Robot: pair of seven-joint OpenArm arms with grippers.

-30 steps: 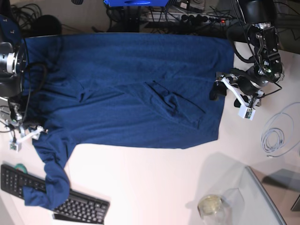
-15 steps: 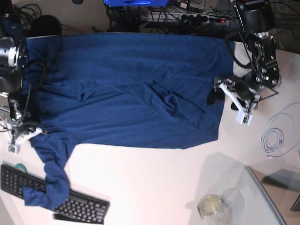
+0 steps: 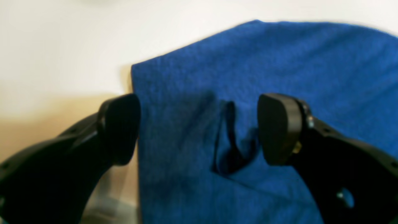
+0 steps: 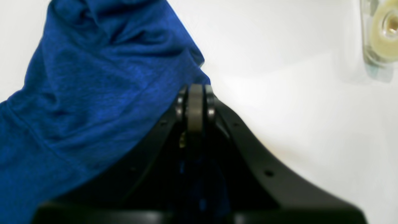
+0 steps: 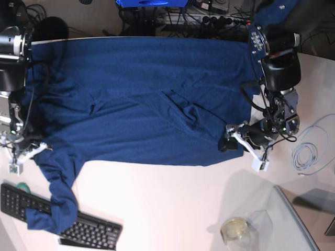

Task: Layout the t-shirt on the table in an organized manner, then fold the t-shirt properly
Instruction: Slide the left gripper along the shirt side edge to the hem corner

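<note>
Left end effector [image 3: 199, 129], jaws spread over the t-shirt [image 3: 264, 62] hem corner, should be lowered and closed on both layers.

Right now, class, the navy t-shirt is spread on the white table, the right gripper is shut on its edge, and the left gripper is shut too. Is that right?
Not quite. The left gripper is open, its jaws standing wide apart over the t-shirt, as the left wrist view shows. The rest holds: the right gripper is shut on the shirt's edge, on the white table.
</note>
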